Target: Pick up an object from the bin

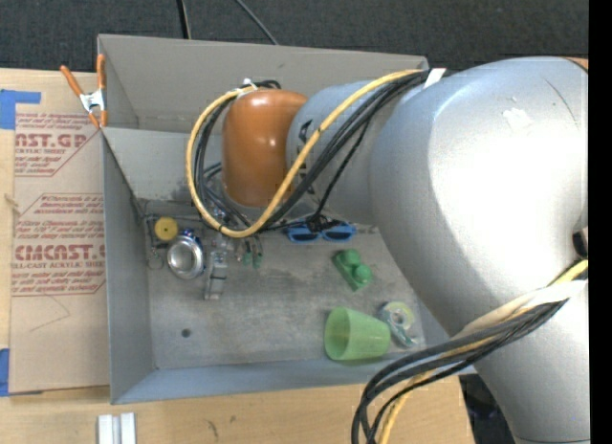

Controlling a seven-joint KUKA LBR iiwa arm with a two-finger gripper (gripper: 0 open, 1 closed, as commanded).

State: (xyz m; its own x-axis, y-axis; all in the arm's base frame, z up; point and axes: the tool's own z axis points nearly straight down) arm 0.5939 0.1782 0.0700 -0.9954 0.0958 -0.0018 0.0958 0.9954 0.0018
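Observation:
My gripper point(218, 268) hangs low over the bin floor at the left, beneath the orange wrist cover. Just left of it, touching or nearly so, lies a shiny silver round thing point(185, 257) with a bit of blue at its top. A small yellow round piece point(165, 230) sits a little further to the upper left, near the bin's left wall. A tiny dark green piece point(253, 256) shows just right of the gripper. Whether anything is between the jaws cannot be seen.
Blue sunglasses point(318, 233) lie under the arm at mid bin. A small green block point(352, 269) lies right of centre. A light green cup point(356, 335) lies on its side at the front, beside a round silvery disc point(400, 322). The big arm covers the bin's right side.

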